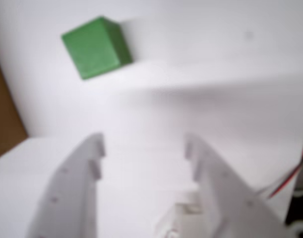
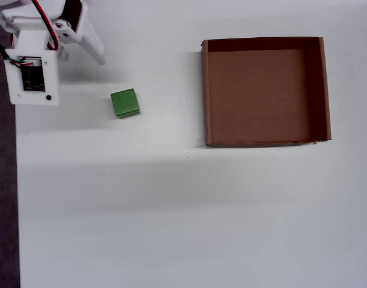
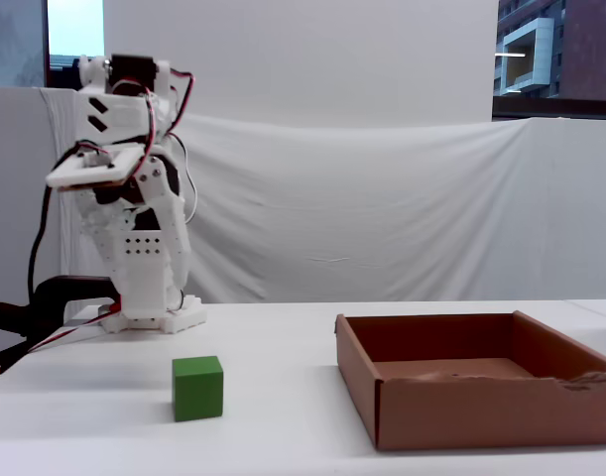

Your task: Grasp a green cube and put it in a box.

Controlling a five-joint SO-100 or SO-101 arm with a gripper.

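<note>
The green cube (image 2: 124, 102) sits on the white table, well left of the box (image 2: 255, 90), which is empty. In the fixed view the cube (image 3: 197, 388) stands in front of the arm and left of the box (image 3: 481, 409). My gripper (image 1: 144, 146) is open and empty, with its white fingers (image 1: 87, 168) spread wide. In the wrist view the cube (image 1: 96, 47) lies beyond the fingertips, at the upper left, apart from them. In the overhead view the gripper (image 2: 92, 45) is at the top left, up and left of the cube. A brown strip of the box (image 1: 5, 119) shows at the wrist view's left edge.
The arm's base and a white controller board (image 2: 32, 77) sit at the table's left edge, with red wires. A white cloth backdrop (image 3: 382, 198) hangs behind the table. The dark left border (image 2: 2, 180) is off the table.
</note>
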